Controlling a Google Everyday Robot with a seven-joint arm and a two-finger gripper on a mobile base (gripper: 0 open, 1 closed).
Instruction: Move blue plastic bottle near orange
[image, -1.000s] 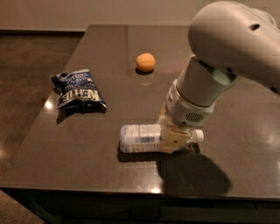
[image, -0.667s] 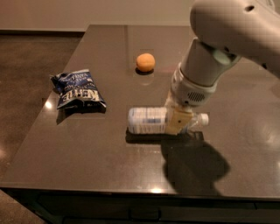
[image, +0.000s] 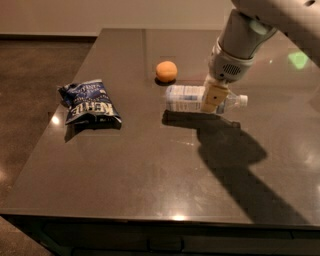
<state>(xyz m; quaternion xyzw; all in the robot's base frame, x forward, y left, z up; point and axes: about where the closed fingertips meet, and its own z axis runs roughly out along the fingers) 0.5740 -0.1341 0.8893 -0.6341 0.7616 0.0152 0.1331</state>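
The hand, clamped on the blue plastic bottle, has carried it above the desk to the orange's four o'clock, leaving apparently only set-down.

gripper hanging over right-centre of table, clamping blue plastic bottle lying sideways, seemingly raised off surface. orange sitting just beyond bottle's left end, leaving only narrow gap there. chip bag occupying left side, well apart. bare stretch lying open across front half and between bag and bottle. arm blocking approach from back right.
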